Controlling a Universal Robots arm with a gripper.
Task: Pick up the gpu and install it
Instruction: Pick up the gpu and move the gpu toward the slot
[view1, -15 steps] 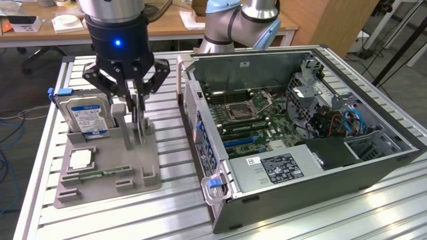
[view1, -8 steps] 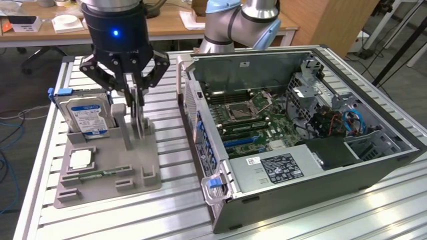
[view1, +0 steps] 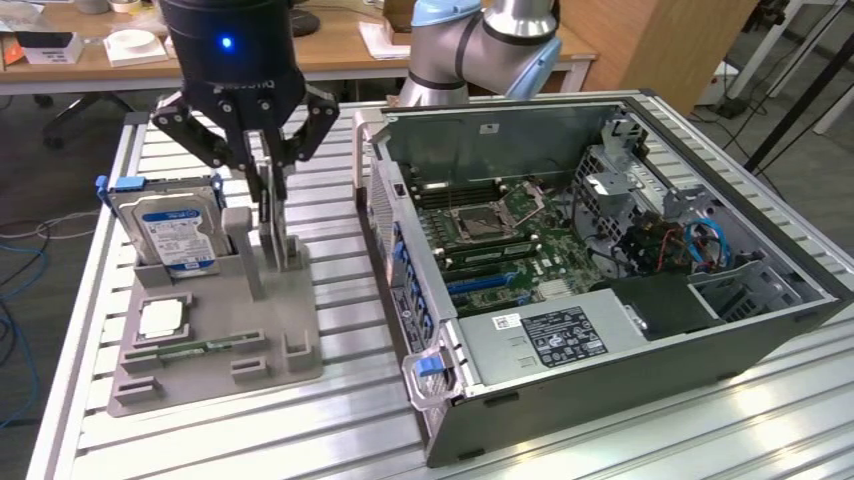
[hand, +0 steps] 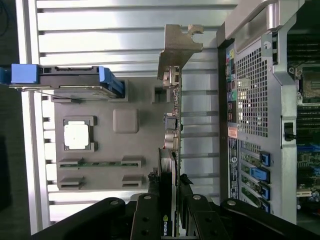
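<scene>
The gpu (view1: 276, 238) is a thin dark card held on edge above the grey holder (view1: 274, 365) at the exterior view's left. My gripper (view1: 267, 195) holds it from above, its fingers pressed to both faces of the card. In the wrist view the gpu (hand: 170, 150) appears edge-on, with its silver end bracket (hand: 177, 47) at the far end, and the gripper (hand: 169, 186) is shut on it. The open computer case (view1: 601, 260) lies beside the holder, its motherboard (view1: 501, 235) exposed.
The holder carries a silver hard drive with a blue-white label (view1: 167, 228), a square processor chip (view1: 162, 318) and a narrow green memory stick (view1: 203, 348). Everything sits on a slatted aluminium table (view1: 667, 440). A desk and the arm's base stand behind.
</scene>
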